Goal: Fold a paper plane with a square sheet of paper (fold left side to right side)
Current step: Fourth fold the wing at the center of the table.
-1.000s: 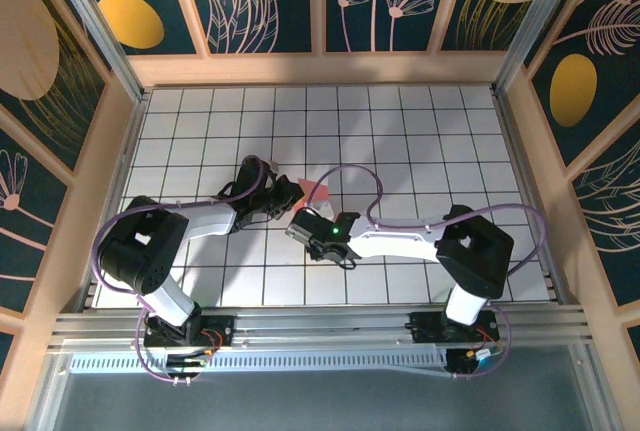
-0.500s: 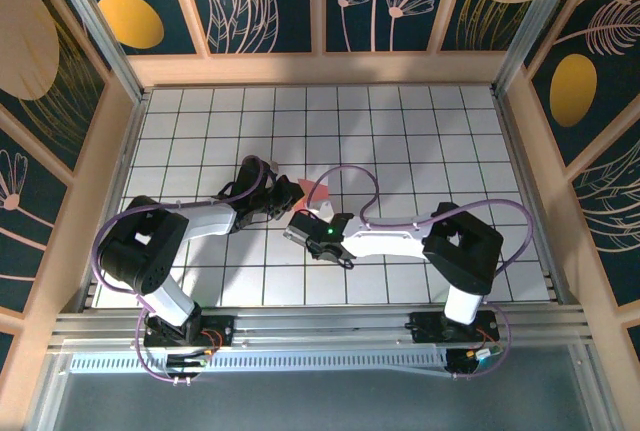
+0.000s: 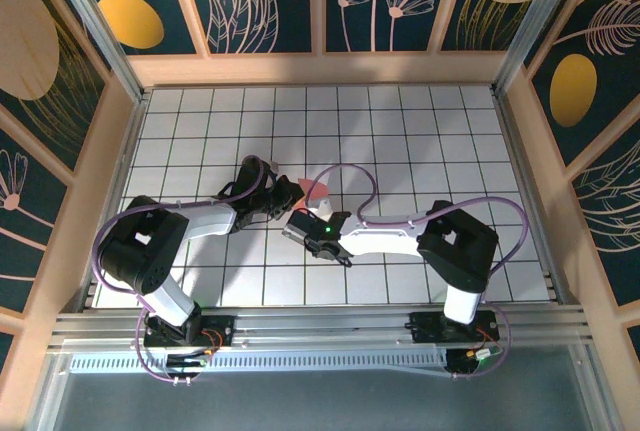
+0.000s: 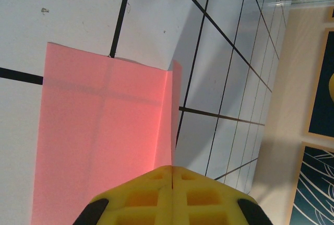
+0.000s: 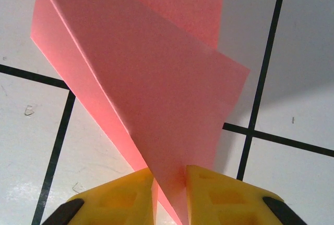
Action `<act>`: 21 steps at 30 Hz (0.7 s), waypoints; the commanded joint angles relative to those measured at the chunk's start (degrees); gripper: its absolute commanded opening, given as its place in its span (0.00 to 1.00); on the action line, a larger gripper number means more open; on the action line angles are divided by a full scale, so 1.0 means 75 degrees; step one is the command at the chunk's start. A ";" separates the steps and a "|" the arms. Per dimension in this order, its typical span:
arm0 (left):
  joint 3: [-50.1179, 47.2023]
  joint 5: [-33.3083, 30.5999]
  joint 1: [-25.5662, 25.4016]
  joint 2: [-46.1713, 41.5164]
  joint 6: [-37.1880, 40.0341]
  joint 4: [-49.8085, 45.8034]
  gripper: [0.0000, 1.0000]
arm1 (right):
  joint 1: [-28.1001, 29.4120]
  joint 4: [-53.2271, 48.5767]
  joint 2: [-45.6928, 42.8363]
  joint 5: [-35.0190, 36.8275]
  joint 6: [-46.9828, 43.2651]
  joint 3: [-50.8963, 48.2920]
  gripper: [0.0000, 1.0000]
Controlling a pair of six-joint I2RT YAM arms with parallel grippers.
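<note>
Both pincers are meeting mid-tabletop from above, the left pincer sitting fully shut on the paper plane, the right pincer nipping layered paper, likely creasing wings, needing firm pressing next.

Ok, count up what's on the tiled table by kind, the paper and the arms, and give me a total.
Pink folded paper: 1
Robot arms: 2, the left arm and the right arm
Purple cables: 2, the left cable and the right cable
Total: 5
</note>
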 commanded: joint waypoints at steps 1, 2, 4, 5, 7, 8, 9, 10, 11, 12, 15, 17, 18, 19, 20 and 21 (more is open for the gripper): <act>0.0125 -0.0038 -0.0049 0.0097 -0.0141 -0.0061 0.00 | -0.0040 -0.0013 0.0151 0.0317 -0.0076 0.0212 0.20; 0.0137 -0.0047 -0.0049 0.0097 -0.0135 -0.0066 0.00 | -0.0039 -0.0008 0.0161 0.0310 -0.0086 0.0214 0.19; 0.0143 -0.0054 -0.0043 0.0086 -0.0097 -0.0110 0.00 | -0.0046 -0.0003 0.0177 0.0298 -0.0101 0.0201 0.17; 0.0161 -0.0070 -0.0049 0.0075 -0.0056 -0.0156 0.00 | -0.0038 -0.0011 0.0176 0.0290 -0.0101 0.0208 0.16; 0.0217 -0.0098 -0.0049 0.0046 0.0049 -0.0292 0.04 | -0.0040 -0.0008 0.0174 0.0271 -0.0125 0.0186 0.13; 0.0260 -0.0153 -0.0049 0.0022 0.0132 -0.0406 0.07 | -0.0039 -0.0021 0.0174 0.0252 -0.0139 0.0187 0.11; 0.0312 -0.0197 -0.0036 -0.0023 0.0218 -0.0522 0.10 | -0.0039 -0.0023 0.0177 0.0235 -0.0146 0.0179 0.09; 0.0348 -0.0225 -0.0037 -0.0062 0.0317 -0.0632 0.14 | -0.0040 -0.0033 0.0180 0.0227 -0.0165 0.0176 0.07; 0.0384 -0.0262 -0.0008 -0.0120 0.0421 -0.0751 0.20 | -0.0040 -0.0032 0.0182 0.0212 -0.0188 0.0165 0.06; 0.0412 -0.0286 0.0035 -0.0196 0.0521 -0.0866 0.25 | -0.0040 -0.0046 0.0175 0.0205 -0.0206 0.0160 0.05; 0.0381 -0.0258 0.0299 -0.0490 0.0778 -0.1129 0.33 | -0.0040 -0.0056 0.0175 0.0153 -0.0319 0.0144 0.02; 0.0285 -0.0229 0.0596 -0.0747 0.0955 -0.1309 0.36 | -0.0039 -0.0058 0.0158 0.0110 -0.0413 0.0154 0.00; 0.0244 -0.0217 0.0761 -0.0928 0.1082 -0.1451 0.37 | -0.0046 -0.0037 0.0140 0.0066 -0.0476 0.0157 0.00; 0.0228 -0.0234 0.0901 -0.1074 0.1213 -0.1613 0.39 | -0.0051 -0.0044 0.0137 0.0040 -0.0532 0.0162 0.00; 0.0214 -0.0240 0.1064 -0.1247 0.1379 -0.1812 0.41 | -0.0057 -0.0038 0.0107 -0.0035 -0.0612 0.0182 0.00; 0.0214 -0.0230 0.1218 -0.1403 0.1541 -0.2014 0.42 | -0.0084 -0.0023 0.0086 -0.0148 -0.0730 0.0196 0.00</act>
